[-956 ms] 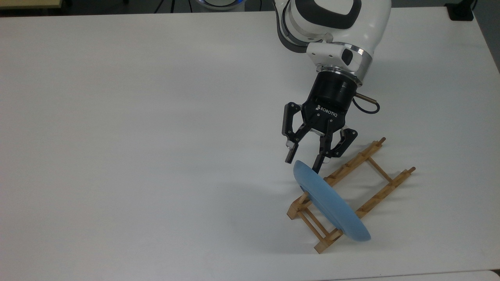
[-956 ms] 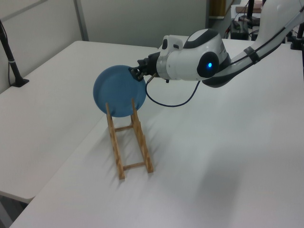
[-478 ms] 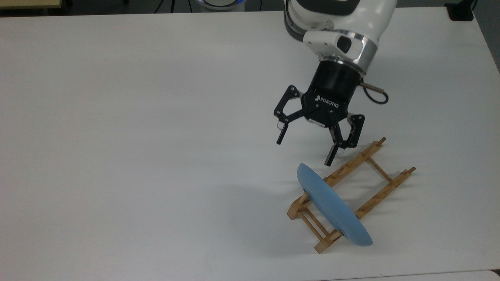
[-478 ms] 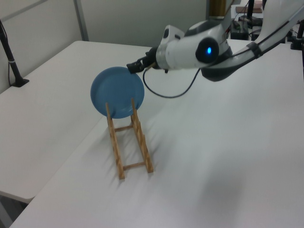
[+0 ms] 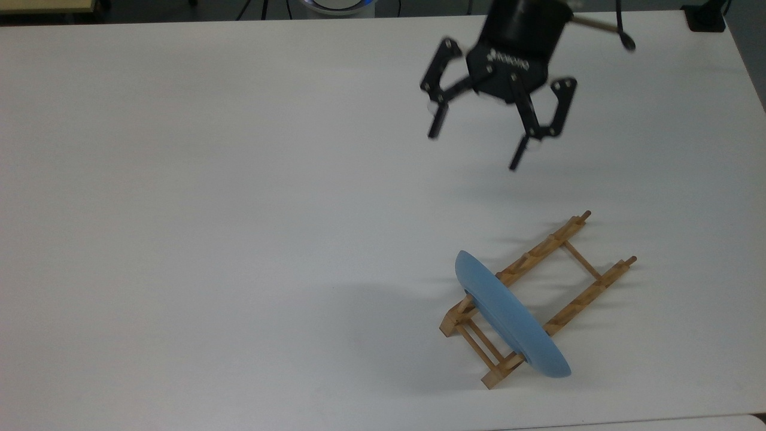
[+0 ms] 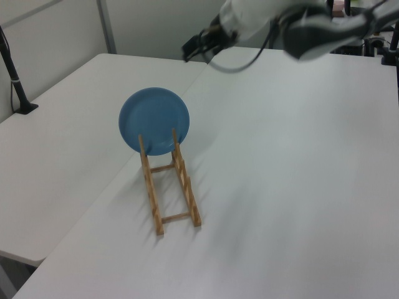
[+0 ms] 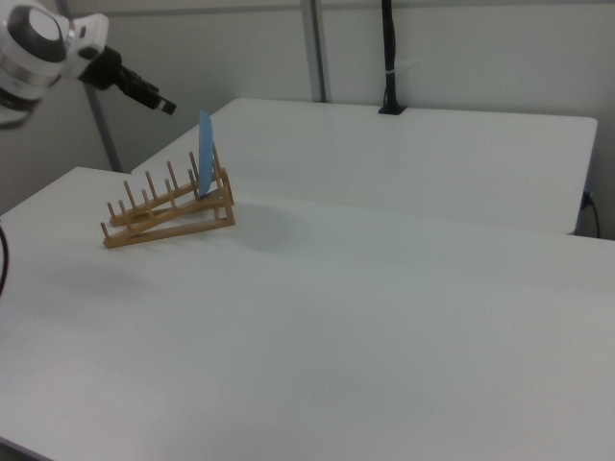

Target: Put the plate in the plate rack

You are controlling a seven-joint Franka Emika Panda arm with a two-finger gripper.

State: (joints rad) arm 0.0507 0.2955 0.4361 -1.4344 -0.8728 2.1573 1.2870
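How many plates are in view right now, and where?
1. The plate stands on edge in the plate rack, at the end of the rack toward the top view's lower left. The gripper is open and empty, well clear of it.

A wide white table (image 5: 209, 209) fills the scene, its surface plain and bare around the things it carries. A small light-wood plate rack (image 5: 538, 296) rests directly on it, well apart from the gripper (image 5: 476, 143) and below it in the top view. A round light-blue plate (image 5: 508, 323) stands on edge in the rack's slots at the end farther from the gripper in the top view, touching the rack.
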